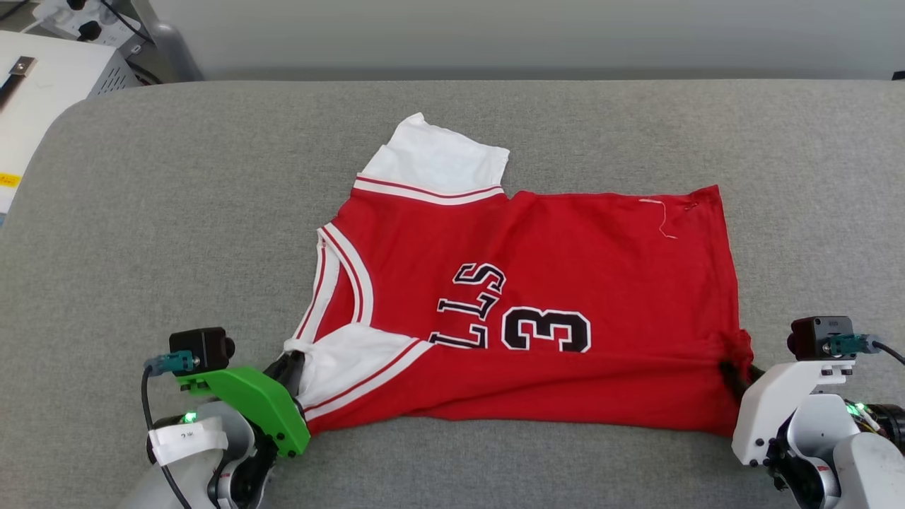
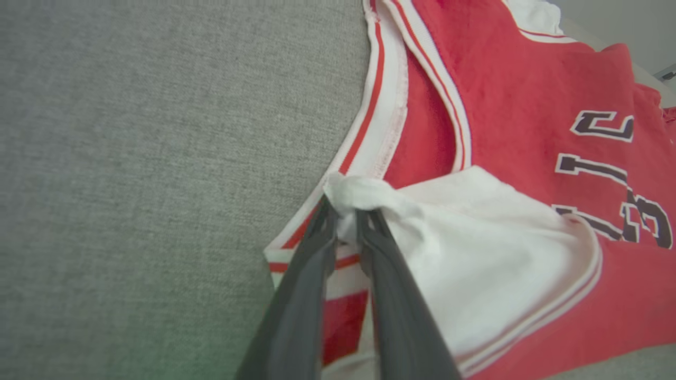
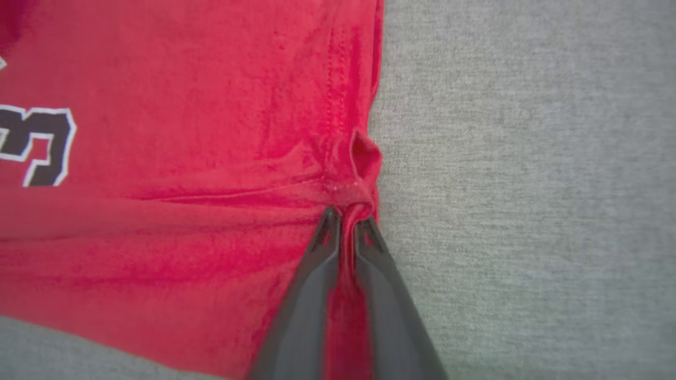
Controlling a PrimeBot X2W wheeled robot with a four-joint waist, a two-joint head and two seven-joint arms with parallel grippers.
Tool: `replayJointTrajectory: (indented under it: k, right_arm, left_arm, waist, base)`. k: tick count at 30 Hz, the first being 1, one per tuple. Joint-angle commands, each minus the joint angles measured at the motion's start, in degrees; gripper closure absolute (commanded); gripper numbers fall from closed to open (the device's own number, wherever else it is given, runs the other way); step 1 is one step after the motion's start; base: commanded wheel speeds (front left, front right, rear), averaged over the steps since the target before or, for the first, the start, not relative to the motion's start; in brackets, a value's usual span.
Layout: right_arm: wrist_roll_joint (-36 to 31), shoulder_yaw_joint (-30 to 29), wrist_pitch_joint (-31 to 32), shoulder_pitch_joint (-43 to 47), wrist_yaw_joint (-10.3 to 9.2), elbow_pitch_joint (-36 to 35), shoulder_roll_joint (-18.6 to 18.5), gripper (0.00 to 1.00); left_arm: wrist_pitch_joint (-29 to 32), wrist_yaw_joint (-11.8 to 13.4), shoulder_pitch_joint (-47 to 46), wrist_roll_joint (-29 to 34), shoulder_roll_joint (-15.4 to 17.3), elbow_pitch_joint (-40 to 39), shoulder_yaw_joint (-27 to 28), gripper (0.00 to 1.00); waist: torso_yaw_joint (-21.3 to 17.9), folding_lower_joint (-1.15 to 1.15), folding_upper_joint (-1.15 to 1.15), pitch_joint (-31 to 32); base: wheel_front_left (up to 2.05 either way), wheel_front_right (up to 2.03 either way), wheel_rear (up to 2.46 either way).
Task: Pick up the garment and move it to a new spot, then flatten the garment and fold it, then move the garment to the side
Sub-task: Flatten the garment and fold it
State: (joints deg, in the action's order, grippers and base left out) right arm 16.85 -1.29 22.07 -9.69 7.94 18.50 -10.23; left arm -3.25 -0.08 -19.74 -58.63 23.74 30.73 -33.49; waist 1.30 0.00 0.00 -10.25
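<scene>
Red garment (image 1: 565, 247), one, on grey surface (image 1: 177, 212); left fingers (image 2: 309, 258) pinch sleeve (image 2: 475, 253), right fingers (image 3: 314, 264) pinch hem (image 3: 364, 153).

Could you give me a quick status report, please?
Left gripper pinching white sleeve; right gripper pinching red hem. Garment on grey cushion, near side folded over its lettering.
</scene>
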Motion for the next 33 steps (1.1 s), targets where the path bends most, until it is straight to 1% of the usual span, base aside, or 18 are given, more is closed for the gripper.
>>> replayJointTrajectory:
  k: [1,3,7,10,14,15,17,18,19,20,21,22,23,24,27,29,33]
  right_arm:
    - [0.45,0.41,-1.22,-0.64,-0.45,0.84,0.10,0.00]
    - [0.68,0.26,-3.86,-0.44,-0.45,0.98,0.16,0.00]
    - [-0.24,-0.93,-12.03,0.28,-0.45,-0.46,0.50,0.00]
    - [-2.18,-1.96,-17.67,0.91,-0.45,-1.78,0.67,0.00]
    - [-4.88,-3.71,-22.63,2.09,-0.45,-4.01,1.91,0.00]
    - [-5.27,-3.87,-23.09,2.44,-0.45,-4.67,2.26,0.00]
    - [-5.96,-4.40,-23.57,3.24,-0.45,-6.36,3.01,0.00]
    - [-6.25,-4.57,-23.61,3.86,-0.45,-7.62,3.47,0.00]
    - [-6.38,-4.63,-23.46,4.23,-0.45,-8.27,3.68,0.00]
    - [-6.62,-4.77,-23.08,4.92,-0.45,-9.66,4.08,0.00]
    - [-6.71,-4.83,-22.90,5.23,-0.45,-10.35,4.27,0.00]
    - [-6.81,-5.02,-22.39,5.85,-0.45,-11.63,4.66,0.00]
    - [-6.87,-5.08,-22.11,6.16,-0.45,-12.30,4.83,0.00]
    - [-7.02,-5.31,-21.15,7.06,-0.45,-14.37,5.36,0.00]
    - [-7.12,-5.27,-20.03,7.49,-0.45,-16.16,5.85,0.00]
    - [-7.21,-5.09,-19.49,7.47,-0.45,-17.11,5.99,0.00]
    - [-7.27,-4.98,-18.66,7.03,-0.45,-18.14,6.14,0.00]
  left_arm:
    - [-0.31,-0.44,-1.43,0.36,0.00,0.65,-0.20,0.00]
    - [-0.84,-0.67,-1.91,0.78,0.14,1.47,-0.28,0.00]
    - [-1.68,-0.17,-2.36,1.35,1.08,1.99,0.08,0.00]
    - [-1.22,0.31,-2.60,1.71,2.51,1.21,0.23,0.00]
    - [1.72,0.74,-2.51,1.30,5.24,-1.04,0.36,0.00]
    - [3.04,0.73,-2.33,0.79,5.90,-1.80,0.41,0.00]
    - [7.58,0.69,-1.87,-0.49,7.60,-4.02,-0.07,0.00]
    - [11.31,0.70,-1.41,-1.73,8.68,-5.89,-0.51,0.00]
    - [13.08,0.76,-1.15,-2.31,9.25,-7.03,-0.73,0.00]
    - [16.32,1.19,-0.59,-3.47,10.45,-9.38,-0.98,0.00]
    - [17.90,1.44,-0.25,-4.10,11.00,-10.55,-1.10,0.00]
    - [20.77,2.27,0.49,-5.39,12.07,-12.76,-1.17,0.00]
    - [22.01,2.80,0.91,-6.00,12.54,-13.83,-1.15,0.00]
    - [26.28,4.51,2.44,-8.64,13.63,-16.93,-1.11,0.00]
    - [29.72,6.72,3.80,-10.24,14.73,-19.43,-1.37,0.00]
    - [30.64,7.74,4.43,-10.47,14.83,-19.69,-1.73,0.00]
    - [32.10,8.15,4.88,-10.97,13.88,-18.78,-2.79,0.00]
  waist:
    - [0.12,0.00,0.00,0.38]
    - [0.38,0.00,0.00,1.21]
    - [0.69,0.00,0.00,3.10]
    - [0.89,0.00,0.00,4.54]
    - [0.85,0.00,0.00,6.44]
    - [0.76,0.00,0.00,6.72]
    - [0.64,0.00,0.00,7.03]
    - [0.55,0.00,0.00,7.18]
    - [0.49,0.00,0.00,7.20]
    - [0.30,0.00,0.00,7.10]
    - [0.20,0.00,0.00,6.99]
    - [-0.04,0.00,0.00,6.61]
    - [-0.15,0.00,0.00,6.41]
    - [-0.47,0.00,0.00,5.66]
    - [-1.03,0.00,0.00,4.24]
    - [-1.43,0.00,0.00,3.37]
    - [-2.15,0.00,0.00,1.82]
  base:
    - [0.00,0.00,0.00]
    - [0.00,0.00,0.00]
    - [0.00,0.00,0.00]
    - [0.00,0.00,0.00]
    - [0.00,0.00,0.00]
    - [0.00,0.00,0.00]
    - [0.00,0.00,0.00]
    - [0.00,0.00,0.00]
    - [0.00,0.00,0.00]
    - [0.00,0.00,0.00]
    - [0.00,0.00,0.00]
    - [0.00,0.00,0.00]
    - [0.00,0.00,0.00]
    - [0.00,0.00,0.00]
    - [0.00,0.00,0.00]
    - [0.00,0.00,0.00]
    - [0.00,0.00,0.00]
